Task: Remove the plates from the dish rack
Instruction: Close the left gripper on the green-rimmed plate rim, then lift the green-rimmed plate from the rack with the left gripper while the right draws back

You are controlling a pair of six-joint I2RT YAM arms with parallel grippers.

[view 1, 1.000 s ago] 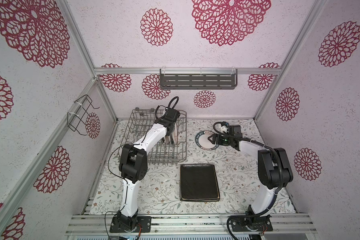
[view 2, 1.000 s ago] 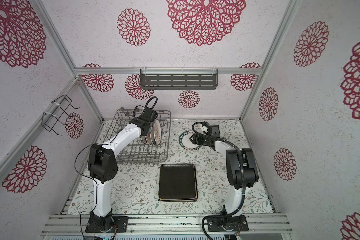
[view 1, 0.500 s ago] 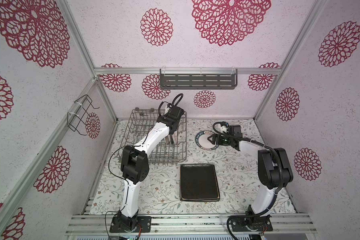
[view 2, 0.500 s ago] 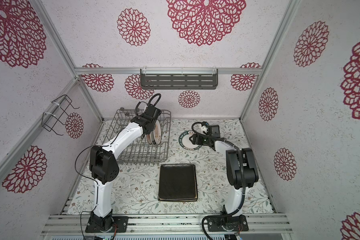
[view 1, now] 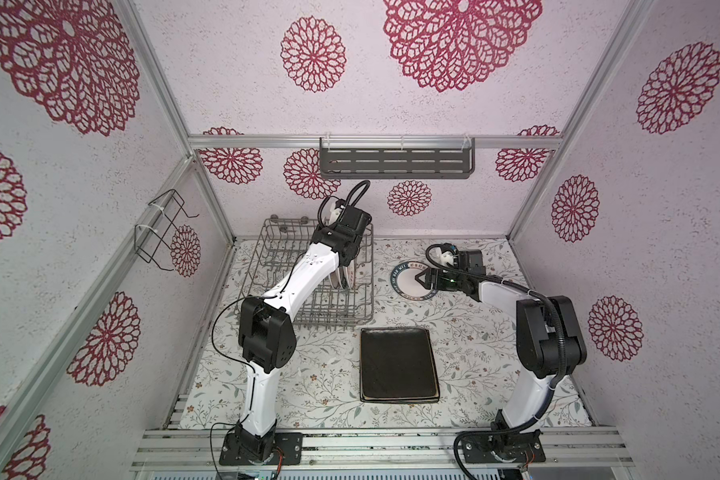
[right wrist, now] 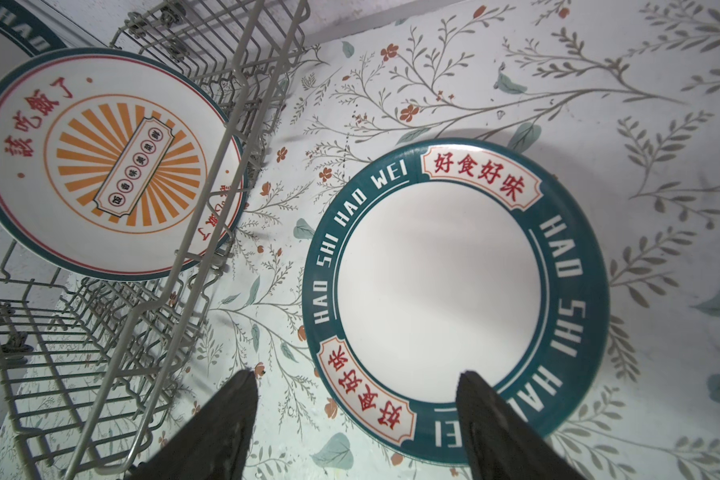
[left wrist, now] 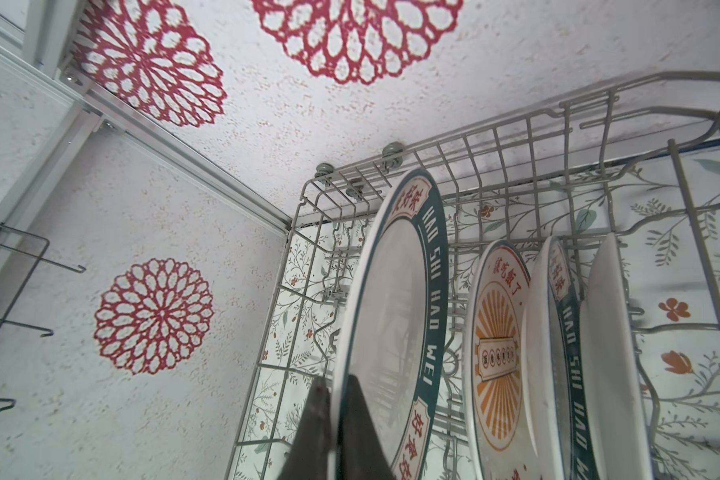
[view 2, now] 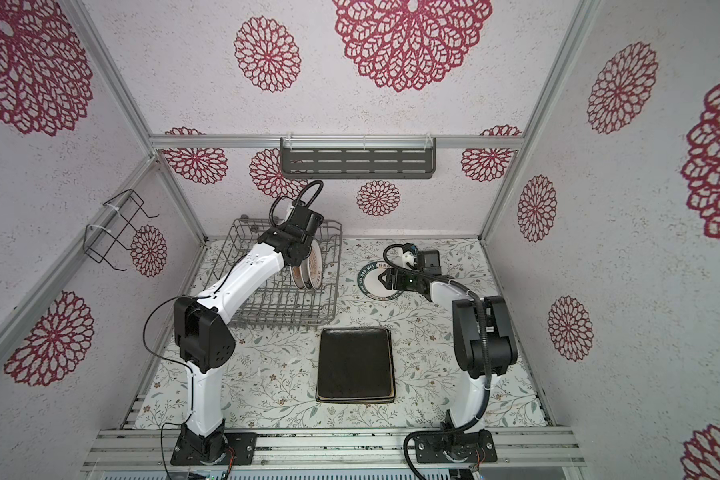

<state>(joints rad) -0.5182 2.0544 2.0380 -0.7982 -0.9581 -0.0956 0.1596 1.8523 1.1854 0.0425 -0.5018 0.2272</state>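
Observation:
My left gripper [left wrist: 335, 380] is shut on the rim of a small round plate [left wrist: 391, 316] with a dark-blue lettered rim. That plate is held on edge above the grey wire dish rack [view 1: 273, 253], with several more round plates [left wrist: 495, 353] upright below it. In both top views the left wrist hides the fingers over the rack plates [view 2: 308, 270]. My right gripper [right wrist: 355, 374] is open just above the edge of another lettered round plate [right wrist: 454, 299], which lies flat on the table [view 1: 410, 284]. A dark brown rectangular plate [view 1: 398, 363] lies on top of a stack in front.
A grey slotted shelf [view 1: 395, 164] hangs on the back wall. A small black wire holder [view 1: 163, 228] is fixed to the left wall. The rack's raised side [right wrist: 208, 199] stands close to the flat round plate. Floral walls enclose the table on three sides.
My left wrist has risen and shifted slightly toward the back wall with the round plate in its grip. The right arm has not moved.

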